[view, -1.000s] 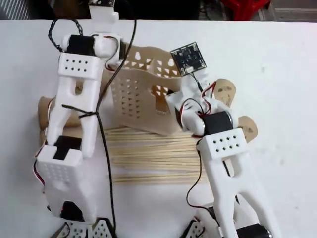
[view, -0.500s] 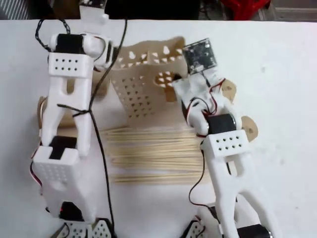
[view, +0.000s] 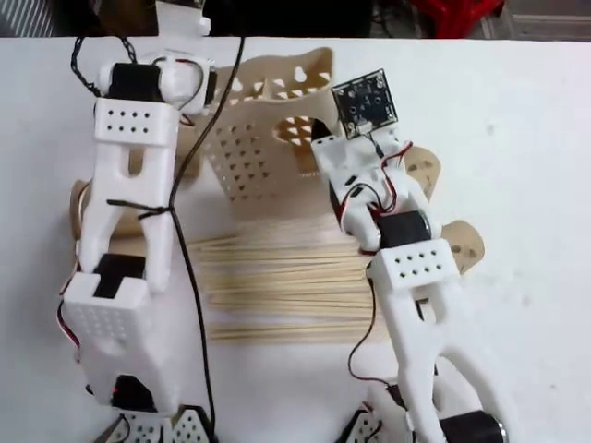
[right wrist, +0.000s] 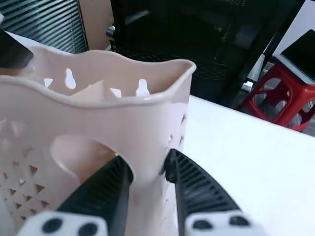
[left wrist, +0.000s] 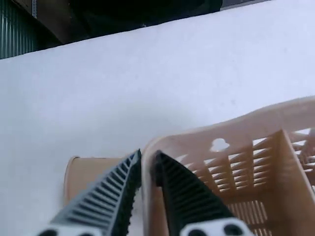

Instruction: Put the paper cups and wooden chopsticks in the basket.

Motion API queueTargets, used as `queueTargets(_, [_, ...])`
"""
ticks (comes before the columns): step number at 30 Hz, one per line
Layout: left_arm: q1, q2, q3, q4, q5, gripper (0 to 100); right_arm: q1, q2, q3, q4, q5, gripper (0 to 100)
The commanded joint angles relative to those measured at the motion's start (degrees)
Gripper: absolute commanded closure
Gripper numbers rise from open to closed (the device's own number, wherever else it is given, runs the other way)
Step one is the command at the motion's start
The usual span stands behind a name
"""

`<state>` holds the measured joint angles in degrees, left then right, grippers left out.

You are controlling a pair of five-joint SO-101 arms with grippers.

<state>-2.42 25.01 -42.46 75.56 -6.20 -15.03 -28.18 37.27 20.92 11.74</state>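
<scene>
High view: basket point(view: 263, 138) at far centre of table point(view: 536, 138); wooden chopsticks point(view: 277, 286) spread at its six o'clock; paper cups point(view: 462, 242) lying at four and eight o'clock. Left wrist view: left gripper point(left wrist: 146, 156) pinching basket rim. Right wrist view: right gripper point(right wrist: 146, 164) clasping basket wall.

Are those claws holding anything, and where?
Both grip the basket: left gripper on a corner of its rim, right gripper on its side wall.
</scene>
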Motion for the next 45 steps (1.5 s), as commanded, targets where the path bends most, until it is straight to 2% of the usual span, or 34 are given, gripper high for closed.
queueTargets(1, [-2.51, -1.19, -2.29, -2.73, 1.32, 98, 0.48, 2.95, -1.23, -1.89, 0.62, 98.1])
queueTargets(6, [-4.26, -1.19, -2.20, -3.78, 0.88, 98, 0.48, 9.71, -1.32, -0.04, 0.79, 95.5])
queueTargets(12, [-3.47, 0.13, -0.53, -4.13, -0.88, 98, 1.54, 11.03, -3.87, 12.97, 0.79, 79.6])
queueTargets(16, [-2.07, 1.36, -0.18, -4.22, -0.79, 98, 0.92, 11.03, -7.56, 23.52, 0.09, 77.5])
queueTargets(19, [-1.10, 2.95, 0.35, -4.13, -0.79, 98, 0.40, 9.98, -10.29, 28.44, -4.04, 77.2])
queueTargets(28, [0.92, 6.64, 0.35, -4.13, 1.14, 98, -7.87, -8.84, -7.03, 29.76, -4.48, 77.4])
queueTargets(34, [1.19, 6.46, 0.26, -2.90, 1.32, 98, -7.34, -17.01, 1.58, 29.49, -4.40, 77.3])
queueTargets(45, [0.92, 6.81, -4.40, 1.14, 1.32, 98, -6.99, -31.52, 5.63, 31.16, -4.40, 77.2])
